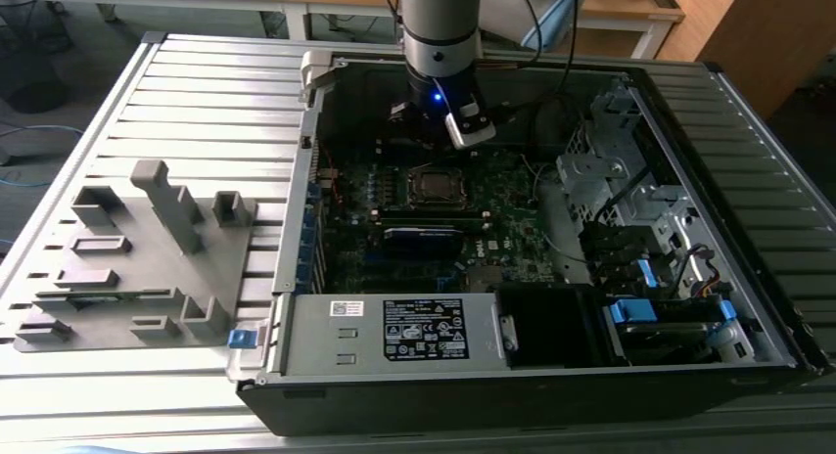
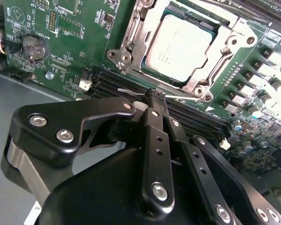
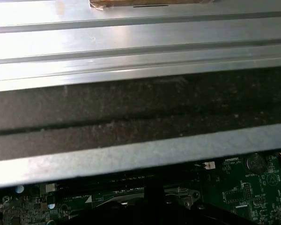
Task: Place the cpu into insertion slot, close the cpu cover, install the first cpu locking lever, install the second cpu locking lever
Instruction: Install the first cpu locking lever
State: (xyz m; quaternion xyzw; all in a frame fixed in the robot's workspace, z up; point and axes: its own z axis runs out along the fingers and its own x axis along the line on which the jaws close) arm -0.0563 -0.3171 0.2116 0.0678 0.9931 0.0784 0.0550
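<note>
second wrist view: one gripper (image 2: 157,97) has its two black fingers (image 2: 152,140) pressed together with no gap at the tips. the tips are near the black memory slots (image 2: 196,115) that run beside the socket. one thin metal rod (image 2: 131,90) lies right at the tips; i cannot tell whether they pinch it. one cpu (image 2: 187,47), dull silver top up, sits in the socket on the green motherboard (image 2: 70,23). one cpu cover (image 2: 131,44), a silvery frame, lies down around it, with the chip showing through its square opening. one round coin cell (image 2: 33,47) sits well apart from the socket.

exterior view: one arm (image 1: 438,33) reaches down into the open computer case (image 1: 731,180), over the socket. one grey fixture tray (image 1: 131,249) lies outside the case, on the exterior view's left. one labelled power supply (image 1: 418,327) sits at the case's near end.
</note>
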